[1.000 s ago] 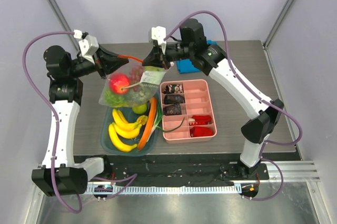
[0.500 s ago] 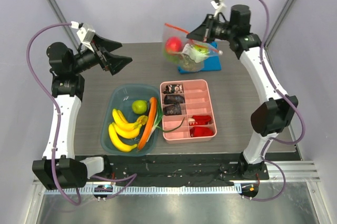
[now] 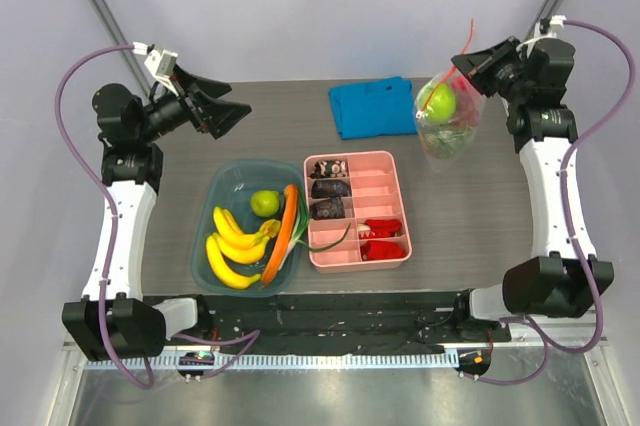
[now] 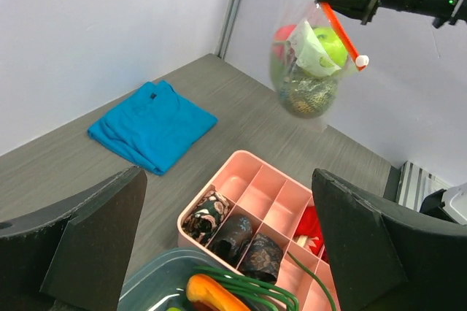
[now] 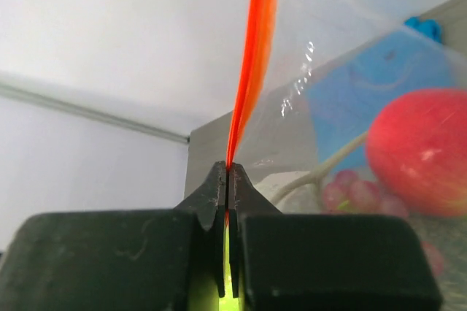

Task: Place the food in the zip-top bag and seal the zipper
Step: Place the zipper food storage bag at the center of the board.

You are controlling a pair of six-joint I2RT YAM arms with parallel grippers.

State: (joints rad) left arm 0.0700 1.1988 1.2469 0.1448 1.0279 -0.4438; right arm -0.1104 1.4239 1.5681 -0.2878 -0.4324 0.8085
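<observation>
The dark table (image 3: 470,226) lies bare along its right edge, below the zip-top bag (image 3: 448,131). The bag hangs in the air at the far right, just beside the blue cloth (image 3: 372,106) and apart from it. The left gripper (image 3: 238,103) hovers over the far left corner, spread wide and holding nothing. The right gripper (image 5: 228,179) is clamped tight on the zipper (image 5: 255,48), whose strip rises above its fingers. The bag holds the melon (image 4: 306,92), green apple (image 3: 441,101), red fruit (image 5: 416,139) and grapes (image 5: 350,194).
</observation>
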